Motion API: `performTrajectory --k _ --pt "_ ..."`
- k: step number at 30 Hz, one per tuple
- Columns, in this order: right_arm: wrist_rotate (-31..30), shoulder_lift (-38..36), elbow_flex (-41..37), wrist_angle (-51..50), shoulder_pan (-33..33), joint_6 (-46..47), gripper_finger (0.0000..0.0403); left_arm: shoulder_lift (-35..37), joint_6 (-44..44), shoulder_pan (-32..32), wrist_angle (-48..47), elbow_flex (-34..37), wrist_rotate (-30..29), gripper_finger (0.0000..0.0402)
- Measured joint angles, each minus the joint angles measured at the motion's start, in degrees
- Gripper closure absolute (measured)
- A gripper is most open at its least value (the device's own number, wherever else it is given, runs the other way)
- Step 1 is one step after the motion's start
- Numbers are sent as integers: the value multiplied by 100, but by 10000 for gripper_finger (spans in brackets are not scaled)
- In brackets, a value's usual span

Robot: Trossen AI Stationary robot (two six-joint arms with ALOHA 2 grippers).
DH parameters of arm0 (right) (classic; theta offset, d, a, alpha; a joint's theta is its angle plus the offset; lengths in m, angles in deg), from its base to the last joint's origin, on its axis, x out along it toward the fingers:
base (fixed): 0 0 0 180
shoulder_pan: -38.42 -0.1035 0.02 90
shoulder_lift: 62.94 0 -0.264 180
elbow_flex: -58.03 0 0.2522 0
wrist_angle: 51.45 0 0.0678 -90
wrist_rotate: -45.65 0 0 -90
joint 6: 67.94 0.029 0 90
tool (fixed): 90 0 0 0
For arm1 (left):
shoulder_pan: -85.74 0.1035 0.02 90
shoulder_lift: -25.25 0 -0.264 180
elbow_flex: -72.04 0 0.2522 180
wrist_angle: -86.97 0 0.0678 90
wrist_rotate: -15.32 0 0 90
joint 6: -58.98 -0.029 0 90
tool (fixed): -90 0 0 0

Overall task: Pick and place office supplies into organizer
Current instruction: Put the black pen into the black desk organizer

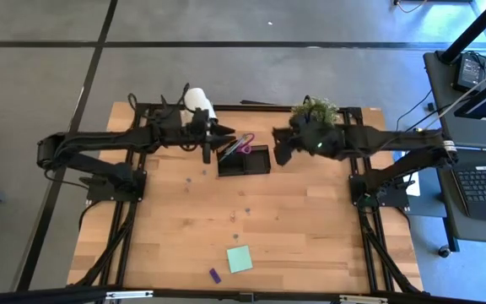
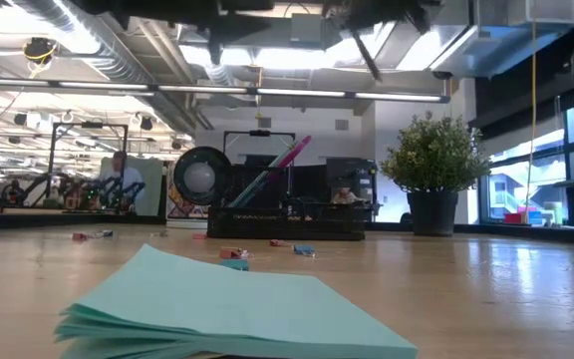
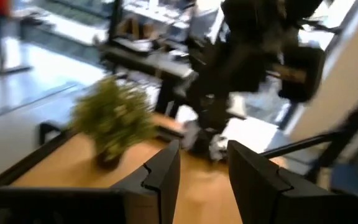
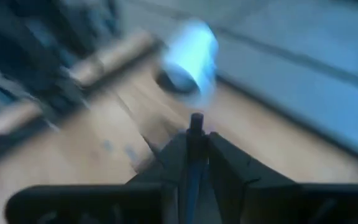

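Note:
The black organizer (image 1: 243, 161) (image 2: 287, 225) stands at the table's far middle. Purple-handled scissors (image 1: 242, 144) (image 2: 289, 155) and pens lean out of its taller section. My right gripper (image 1: 280, 154) (image 4: 195, 144) hovers just right of the organizer, shut on a thin dark-tipped pen (image 4: 196, 122). My left gripper (image 1: 223, 134) (image 3: 201, 174) hovers level at the organizer's far left and is open, with nothing between its fingers. The mint-green sticky pad (image 1: 240, 259) (image 2: 237, 311) lies flat near the front edge, beside a small purple piece (image 1: 214, 275). My right gripper pinches the pen between its two fingers. The pen lies along the fingers, and its dark tip (image 4: 196, 118) sticks out past their free ends. It is lifted clear of the table and, in the low view, shows as a thin slanting rod (image 2: 368, 56) high above the organizer.
A white roll (image 1: 199, 101) (image 2: 200, 177) lies at the far edge behind my left gripper. A small potted plant (image 1: 315, 111) (image 2: 433, 170) (image 3: 112, 121) stands behind my right gripper. Small coloured bits (image 1: 234, 218) (image 2: 233, 254) are scattered on the open wooden middle.

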Motion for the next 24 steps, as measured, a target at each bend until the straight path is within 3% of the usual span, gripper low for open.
performTrajectory --k 5,11,14,24 --pt "262 12 109 1310 26 -1209 345 -585 0 -249 1122 0 27 276" --pt "428 44 109 1593 22 -1595 345 -1085 -36 -296 2026 0 514 276" --pt "605 68 107 1620 24 -1599 345 -1232 -100 -299 2238 0 779 276" --pt "869 241 107 1808 18 -1612 345 -1319 -260 -247 2250 0 598 276"
